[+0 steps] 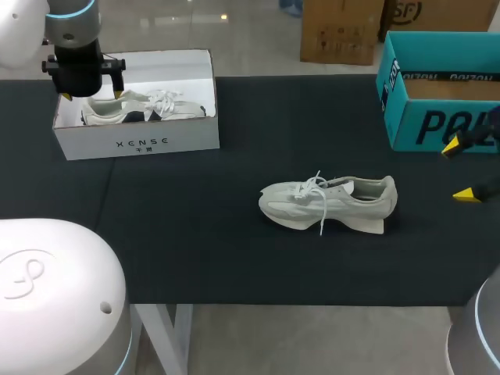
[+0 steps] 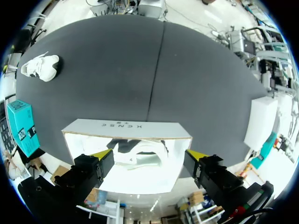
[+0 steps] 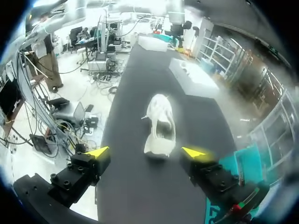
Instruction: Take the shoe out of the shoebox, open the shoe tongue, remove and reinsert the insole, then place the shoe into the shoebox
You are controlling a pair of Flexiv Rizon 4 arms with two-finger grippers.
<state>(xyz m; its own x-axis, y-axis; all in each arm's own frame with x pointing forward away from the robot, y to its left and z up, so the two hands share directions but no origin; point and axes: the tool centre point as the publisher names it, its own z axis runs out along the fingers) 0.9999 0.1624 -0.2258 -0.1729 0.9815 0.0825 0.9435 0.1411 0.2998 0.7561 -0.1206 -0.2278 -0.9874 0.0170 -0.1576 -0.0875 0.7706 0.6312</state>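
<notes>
White card forms the shoebox (image 1: 137, 144) at the far left of the black tabletop (image 1: 195, 242). One pale shoe, the boxed shoe (image 2: 138, 156), lies inside it with its laces (image 1: 166, 98) loose. The left hand (image 2: 148, 155) hangs over the open box, released, with its yellow tips spread wide on either side of that shoe and touching nothing. A second pale shoe, the loose shoe (image 1: 328, 203), stands on its sole near the middle of the tabletop, well apart from the box. The right hand (image 3: 145, 153) sits toward the right edge, also released and empty, with the loose shoe ahead of it and a teal box (image 1: 437, 125) just beside it.

With the left hand poised over the box, taking the boxed shoe out looks like the step in hand, though I cannot tell which shoe the task means.

The main risk is in the descent. The fingers are spread much less wide than the box's inside, but a tip could still land on a wall and crush or shove the light card. If the hand closes only on the soft upper or the laces, the shoe may sag, swing and slip free. It could also catch the rim and drag the whole box along. On the other side, a careless sweep by the right hand could knock the teal box
</notes>
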